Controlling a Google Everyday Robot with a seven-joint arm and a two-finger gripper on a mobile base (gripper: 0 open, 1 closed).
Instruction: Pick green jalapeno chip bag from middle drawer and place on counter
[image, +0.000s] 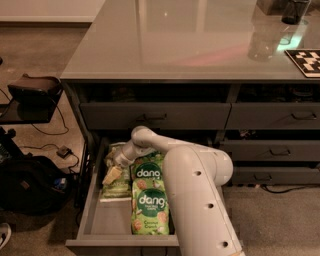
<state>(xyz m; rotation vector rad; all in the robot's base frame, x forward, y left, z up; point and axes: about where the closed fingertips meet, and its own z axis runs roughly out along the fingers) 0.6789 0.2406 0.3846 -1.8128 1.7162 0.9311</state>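
Note:
The middle drawer (106, 221) is pulled open below the counter (170, 45). The dull olive-green jalapeno chip bag (117, 189) lies flat along the drawer's left side, partly hidden by my arm. My gripper (114, 171) is down inside the drawer, right over the bag's upper half and touching or almost touching it. My white arm covers the drawer's right side.
Two brighter green "dang" bags (148, 204) lie in the drawer right of the jalapeno bag. Closed drawer fronts with bar handles (150, 118) sit above and to the right. A black backpack (30, 186) and cables lie on the floor to the left. A checkered board (305, 61) and a dark cup (295, 11) stand on the counter's far right.

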